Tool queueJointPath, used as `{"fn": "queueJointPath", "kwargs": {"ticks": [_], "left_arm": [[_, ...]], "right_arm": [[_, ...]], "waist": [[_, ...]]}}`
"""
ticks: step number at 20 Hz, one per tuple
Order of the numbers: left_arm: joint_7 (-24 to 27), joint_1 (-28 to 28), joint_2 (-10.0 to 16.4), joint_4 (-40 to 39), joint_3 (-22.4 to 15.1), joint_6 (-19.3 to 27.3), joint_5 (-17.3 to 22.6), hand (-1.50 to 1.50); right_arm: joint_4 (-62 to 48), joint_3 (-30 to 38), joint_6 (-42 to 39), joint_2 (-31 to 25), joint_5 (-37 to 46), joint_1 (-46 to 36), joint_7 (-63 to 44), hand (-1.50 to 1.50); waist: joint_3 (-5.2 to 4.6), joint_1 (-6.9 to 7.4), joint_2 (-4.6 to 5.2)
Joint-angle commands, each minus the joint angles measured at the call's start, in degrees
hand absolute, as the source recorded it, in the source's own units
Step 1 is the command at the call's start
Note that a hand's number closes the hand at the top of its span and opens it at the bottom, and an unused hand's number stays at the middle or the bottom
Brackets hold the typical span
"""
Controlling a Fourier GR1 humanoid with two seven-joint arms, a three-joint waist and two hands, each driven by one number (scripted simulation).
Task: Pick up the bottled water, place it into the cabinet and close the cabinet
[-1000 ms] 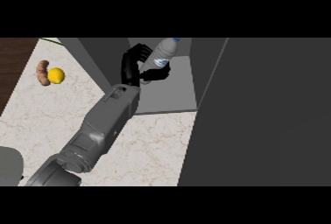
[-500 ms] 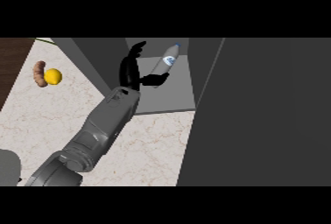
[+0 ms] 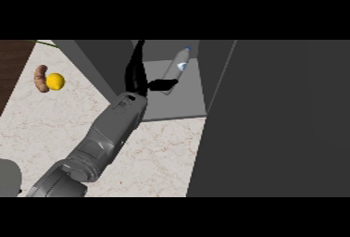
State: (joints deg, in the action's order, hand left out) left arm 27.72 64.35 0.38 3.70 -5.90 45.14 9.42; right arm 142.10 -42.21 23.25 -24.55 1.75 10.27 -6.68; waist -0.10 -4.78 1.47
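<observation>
You see the left hand (image 3: pixel 139 69) inside the open cabinet (image 3: pixel 179 104), fingers straight, thumb at the foot of the tilted bottled water (image 3: pixel 176 65) — and out on the counter (image 3: pixel 61 125) a lemon (image 3: pixel 55 81) touches a brown oblong thing (image 3: pixel 41 78)

- The counter (image 3: pixel 157 157) looks like pale polished stone: cream, smooth, with thin brownish veins.
- The cabinet (image 3: pixel 171 109) inside looks like plain grey painted board, matt and without grain.
- The cabinet door (image 3: pixel 287 120) is a darker grey with the same flat, matt finish.
- The bottled water (image 3: pixel 175 69) is cloudy grey, dull plastic with a small blue patch.
- The left hand (image 3: pixel 137 76) is black and matt, like rubber or plastic.
- The forearm (image 3: pixel 109 134) has a smooth grey hard shell with a soft sheen; metal or plastic, I cannot tell.
- The lemon (image 3: pixel 55 81) has smooth, bright yellow skin.
- The brown lump (image 3: pixel 41 78) touching it has a dull reddish-brown skin.
- The strip (image 3: pixel 12 69) at the counter's left edge looks like dark brown wood.
</observation>
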Motion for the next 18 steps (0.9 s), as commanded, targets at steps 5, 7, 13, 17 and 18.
{"fn": "queueJointPath", "kwargs": {"ticks": [5, 7, 13, 17, 18], "left_arm": [[8.2, -2.2, -0.4, 6.9, 2.7, -9.0, 2.8, -1.5], [10.5, -2.5, -0.4, 8.6, 4.1, -14.4, 4.1, 1.5], [17.1, -5.0, -0.4, 11.0, 6.1, -25.0, 7.7, 1.5], [15.8, -6.6, -0.4, 13.5, 3.5, -30.9, 11.6, 1.5], [14.9, -6.8, -0.4, 14.7, 4.8, -34.6, 10.8, 1.5]], "right_arm": [[2.6, -2.2, -0.6, 0.0, 0.5, 1.2, 1.3, -1.5], [4.6, -2.3, 1.0, -0.3, 1.7, 2.6, -0.5, -1.5], [5.2, -0.6, 1.2, -0.8, 0.9, 0.7, -3.1, -1.5], [3.6, -3.5, 2.0, -0.5, 3.1, 2.1, -2.0, -1.5], [4.8, 0.2, 1.4, -2.1, 0.8, 2.5, -1.2, -1.5]], "waist": [[-0.04, 0.18, -0.31], [-0.09, 0.75, -0.6], [-0.04, 1.67, -0.67], [0.03, 1.98, -1.37], [0.07, 3.41, -1.52]]}}
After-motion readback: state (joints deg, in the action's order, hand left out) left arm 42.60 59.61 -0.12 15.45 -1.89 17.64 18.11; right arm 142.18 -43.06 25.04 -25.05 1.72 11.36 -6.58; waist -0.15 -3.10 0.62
